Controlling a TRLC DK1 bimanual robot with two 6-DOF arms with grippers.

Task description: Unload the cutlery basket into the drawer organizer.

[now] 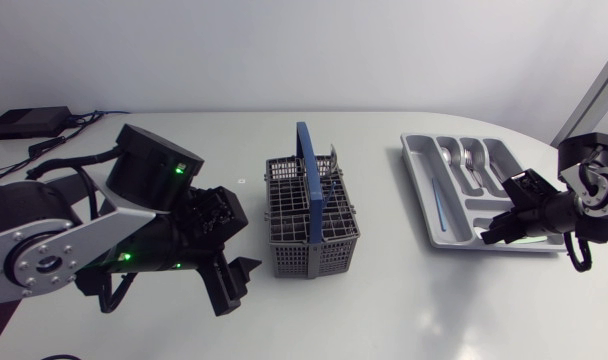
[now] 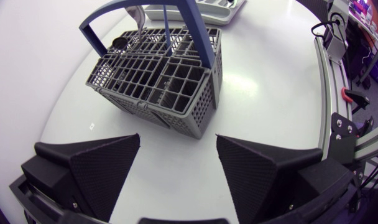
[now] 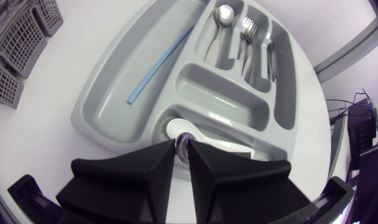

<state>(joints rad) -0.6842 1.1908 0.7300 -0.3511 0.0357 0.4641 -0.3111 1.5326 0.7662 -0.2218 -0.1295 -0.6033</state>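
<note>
Black fingers of the right gripper (image 3: 183, 147) stand narrow, pinching a shiny utensil (image 3: 178, 129) over the grey drawer organizer's (image 3: 89, 107) crosswise compartment, while a blue stick (image 3: 159, 65) lies in its long one. The left gripper (image 2: 176, 138) is spread wide and holds nothing, just short of the grey cutlery basket (image 2: 189, 115) standing mid-table.

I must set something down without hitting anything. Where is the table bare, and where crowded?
Bare: the table strip between the cutlery basket and the organizer, and the stretch behind the basket. Crowded: beside the basket, where the open left gripper sits, and the organizer's near end, under the right gripper holding a shiny utensil.
</note>
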